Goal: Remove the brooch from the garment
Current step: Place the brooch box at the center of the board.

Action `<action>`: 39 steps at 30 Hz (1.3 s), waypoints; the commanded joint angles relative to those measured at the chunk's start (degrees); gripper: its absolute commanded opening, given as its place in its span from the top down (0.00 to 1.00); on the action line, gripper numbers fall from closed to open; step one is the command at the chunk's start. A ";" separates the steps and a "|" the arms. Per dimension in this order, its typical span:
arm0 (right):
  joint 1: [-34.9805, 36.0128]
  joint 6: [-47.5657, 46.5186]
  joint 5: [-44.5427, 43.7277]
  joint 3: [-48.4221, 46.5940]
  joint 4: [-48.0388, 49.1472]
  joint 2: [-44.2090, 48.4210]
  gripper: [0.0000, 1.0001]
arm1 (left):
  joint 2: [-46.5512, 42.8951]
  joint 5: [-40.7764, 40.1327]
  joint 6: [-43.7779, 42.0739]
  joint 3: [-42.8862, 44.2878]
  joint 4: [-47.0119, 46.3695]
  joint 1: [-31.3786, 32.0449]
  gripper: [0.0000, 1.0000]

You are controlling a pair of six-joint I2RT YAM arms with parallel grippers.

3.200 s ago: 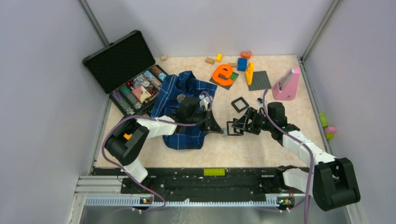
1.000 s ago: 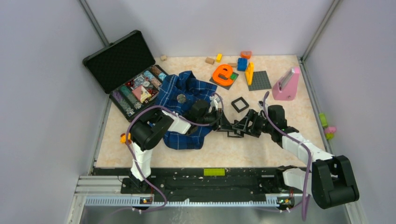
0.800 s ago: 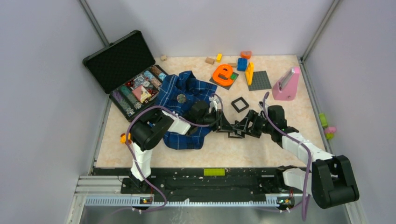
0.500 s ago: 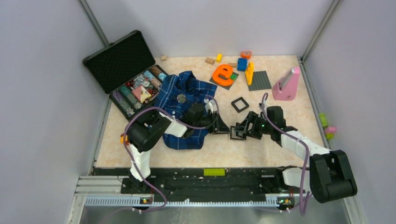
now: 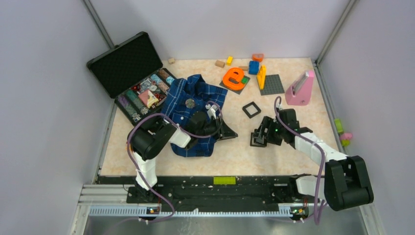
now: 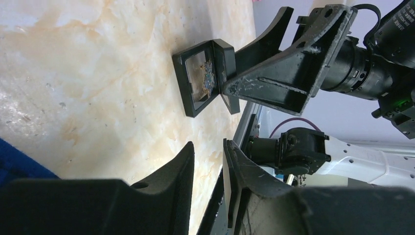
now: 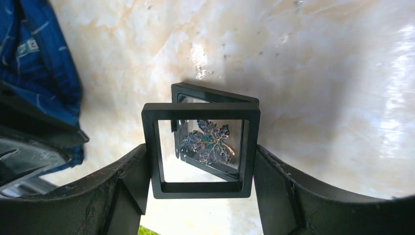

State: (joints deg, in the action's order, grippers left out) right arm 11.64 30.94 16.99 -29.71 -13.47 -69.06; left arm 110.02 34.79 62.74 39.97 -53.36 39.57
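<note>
The garment, a dark blue plaid shirt (image 5: 193, 122), lies crumpled left of the table's middle. The brooch, a small silvery disc (image 5: 190, 103), sits on its upper part. My left gripper (image 5: 234, 133) rests off the shirt's right edge, pointing right. Its fingers (image 6: 186, 161) stand a narrow gap apart, open, with nothing between them (image 6: 209, 144). My right gripper (image 7: 200, 152) is shut on a hinged black frame case (image 7: 200, 147) with a blue leaf-shaped jewelled piece (image 7: 208, 142) inside. That case (image 6: 205, 76) stands apart from the left fingertips.
An open black case of trinkets (image 5: 142, 93) stands at the back left. A second black square frame (image 5: 251, 109) lies behind the right gripper (image 5: 255, 138). An orange letter (image 5: 234, 77), coloured blocks (image 5: 253, 67), a grey baseplate (image 5: 271, 84) and a pink stand (image 5: 299, 88) line the back.
The left gripper has pulled back left from the frame case, towards the shirt. The right gripper has drawn slightly right with the case, so a gap now lies between them.
</note>
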 commanded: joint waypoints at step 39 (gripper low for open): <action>-3.12 -9.13 -28.96 -20.25 -10.44 -1.64 0.01 | -35.92 -16.13 -23.36 8.44 46.98 3.21 0.40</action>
State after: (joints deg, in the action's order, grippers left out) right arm 5.52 24.93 -7.20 -47.77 -22.65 -80.86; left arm 87.20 29.30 50.37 42.78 -27.92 43.97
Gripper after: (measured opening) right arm 0.984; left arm 0.544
